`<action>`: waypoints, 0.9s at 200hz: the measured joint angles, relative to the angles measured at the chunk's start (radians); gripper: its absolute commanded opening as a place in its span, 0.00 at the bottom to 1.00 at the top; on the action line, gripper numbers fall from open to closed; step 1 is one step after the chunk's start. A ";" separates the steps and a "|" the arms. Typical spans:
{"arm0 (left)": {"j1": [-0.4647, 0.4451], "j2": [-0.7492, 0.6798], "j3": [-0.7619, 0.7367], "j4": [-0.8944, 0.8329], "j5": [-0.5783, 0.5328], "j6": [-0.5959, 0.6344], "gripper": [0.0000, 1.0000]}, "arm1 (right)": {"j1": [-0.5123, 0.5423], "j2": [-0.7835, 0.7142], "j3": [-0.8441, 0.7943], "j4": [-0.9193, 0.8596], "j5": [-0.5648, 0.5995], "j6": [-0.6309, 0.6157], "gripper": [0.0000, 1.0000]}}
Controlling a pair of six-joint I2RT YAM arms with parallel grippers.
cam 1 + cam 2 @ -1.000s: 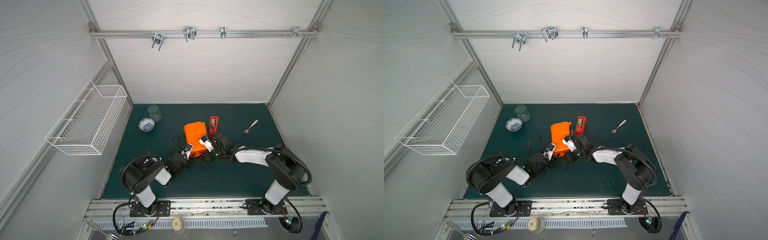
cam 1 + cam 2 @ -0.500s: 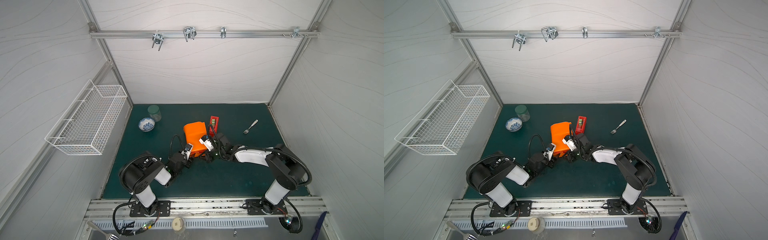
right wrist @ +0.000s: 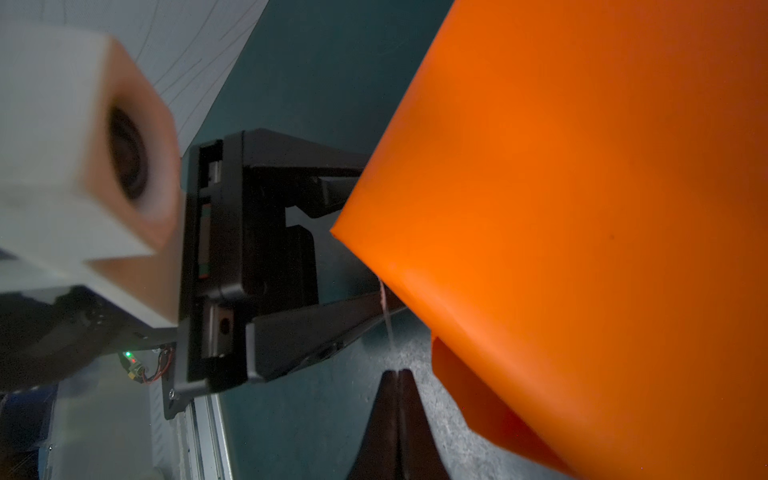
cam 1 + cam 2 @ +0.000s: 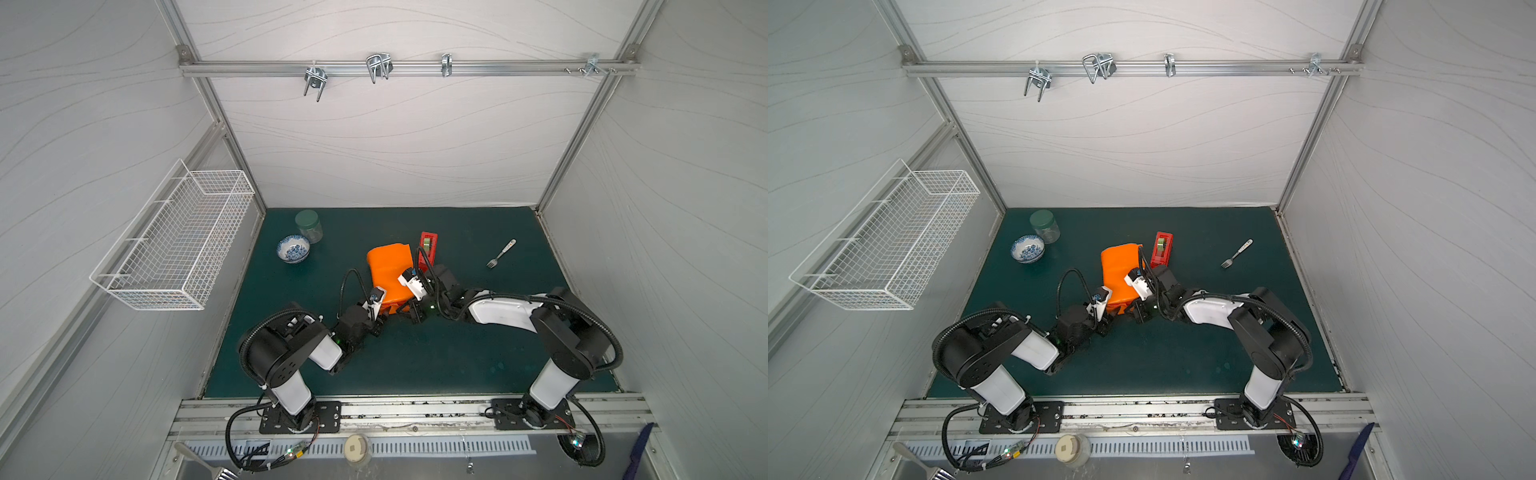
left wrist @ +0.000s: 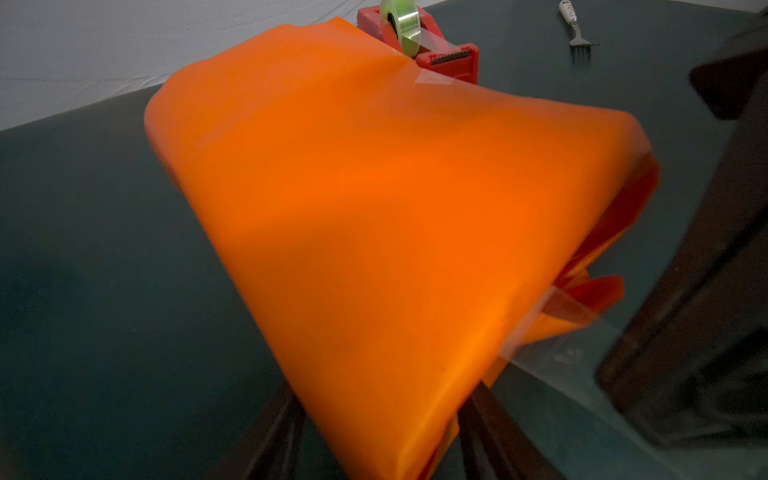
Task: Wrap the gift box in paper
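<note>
Orange paper (image 4: 390, 269) covers the gift box completely, so the box itself shows nowhere. The wrapped parcel sits near the middle of the desk (image 4: 457, 357), just in front of the red tape dispenser (image 4: 428, 249), and its long axis runs from the robot's side toward the back wall. The left tool (image 4: 385, 312) is clamped on the parcel's near end, one finger on either side of the paper. That end looks tipped up off the desk, though how far cannot be told. The right tool (image 3: 398, 382) has its fingertips pressed together on a clear tape strip (image 5: 573, 332). The strip runs taut from those tips to the near right corner of the parcel, where a loose folded flap (image 5: 590, 291) hangs below the main wrap. The coming move likely turns on this relation: the flap and the free end of the tape lie on the right tool's side, just beside it, and the parcel's body stretches away from both arms. The right arm is therefore the nearer one for laying the tape down. It would probably have to carry the strip toward the parcel and across the flap, square to the long axis, while the left tool steadies the end. Slack or twist in the strip could make it stick to itself.
</note>
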 measured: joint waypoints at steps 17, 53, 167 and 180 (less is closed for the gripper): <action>0.000 0.000 0.000 0.000 0.000 0.000 0.59 | 0.000 0.006 0.000 0.000 0.003 0.000 0.00; 0.000 0.000 0.000 0.000 0.000 0.000 0.59 | -0.003 0.016 0.000 0.000 0.006 0.001 0.00; 0.000 0.000 0.000 0.001 0.000 0.000 0.59 | -0.013 0.025 0.025 0.002 0.021 0.018 0.00; 0.000 0.000 0.000 0.000 0.000 0.000 0.59 | -0.013 0.026 0.028 0.002 0.024 0.020 0.00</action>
